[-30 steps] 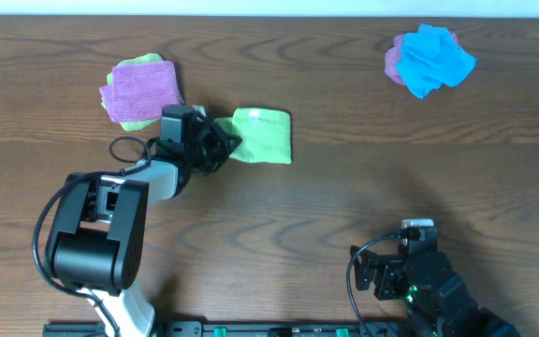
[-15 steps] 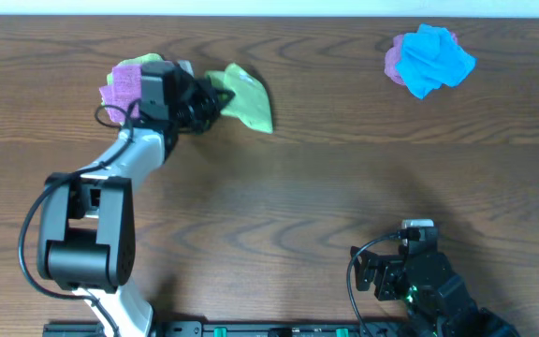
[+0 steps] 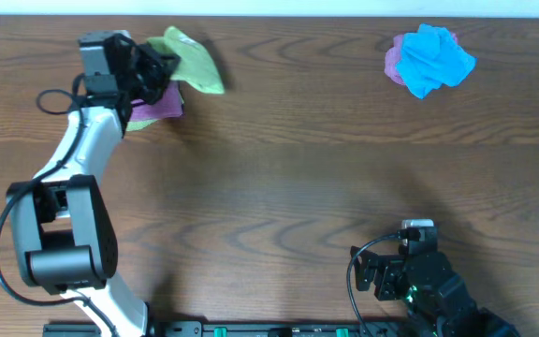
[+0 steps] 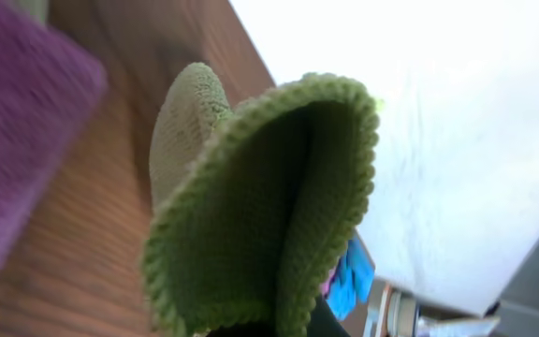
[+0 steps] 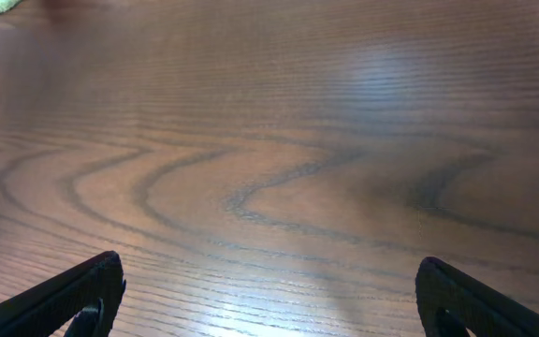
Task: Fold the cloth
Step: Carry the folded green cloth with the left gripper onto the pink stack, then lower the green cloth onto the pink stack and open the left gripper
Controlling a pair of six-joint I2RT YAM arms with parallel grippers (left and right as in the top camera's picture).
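My left gripper (image 3: 157, 67) is shut on a folded green cloth (image 3: 193, 64) and holds it lifted at the far left of the table, over the stack of a purple cloth (image 3: 162, 103) on a green one. In the left wrist view the green cloth (image 4: 269, 197) fills the middle of the frame, doubled over, with the purple cloth (image 4: 17, 140) below at the left. My right gripper (image 5: 269, 300) is open and empty over bare wood near the front right; it also shows in the overhead view (image 3: 402, 271).
A crumpled pile of blue and pink cloths (image 3: 429, 58) lies at the far right. The table's far edge runs just behind the left gripper.
My left gripper has carried the green cloth up and to the left, from the table beside the stack to above the stack. The right arm has not moved.
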